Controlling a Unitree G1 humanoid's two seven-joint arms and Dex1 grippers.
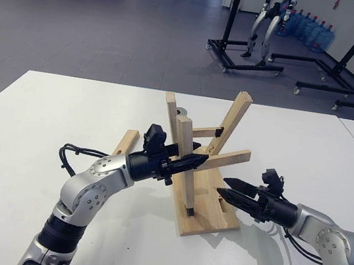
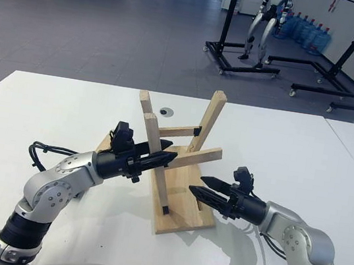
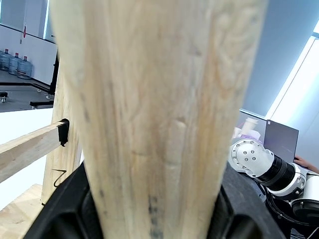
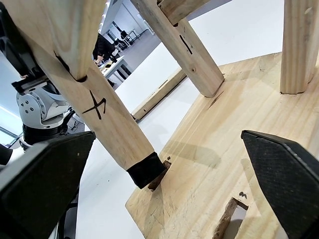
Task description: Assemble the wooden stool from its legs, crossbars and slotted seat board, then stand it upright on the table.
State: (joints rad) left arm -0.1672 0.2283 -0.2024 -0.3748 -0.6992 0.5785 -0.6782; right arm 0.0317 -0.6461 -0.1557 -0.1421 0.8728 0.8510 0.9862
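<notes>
On the white bench (image 1: 45,119), near the middle: one slotted seat board (image 1: 206,225) lying flat, two legs standing in it at a lean, a front leg not yet seated in its slot, two crossbars, only one of them joining two legs, one loose stick (image 1: 126,142) flat on the bench beside the board's left edge. Pinched partway up between the left jaws, the front leg (image 1: 187,187). Linked by the upper crossbar (image 1: 205,133), the back left leg (image 1: 171,111) and back right leg (image 1: 236,118); running from the front leg toward the right, the lower crossbar (image 1: 229,159). Spread wide and gripping nothing, the right jaws, low at the board's right edge. Plainer from the right wrist than from the head: an open slot (image 4: 230,219) in the board, a dark band (image 4: 144,169) round the front leg's foot, a drawn cross (image 4: 94,105) on that leg. From the left wrist: the held leg's grain up close, a black clip (image 3: 63,132) on a crossbar end
</notes>
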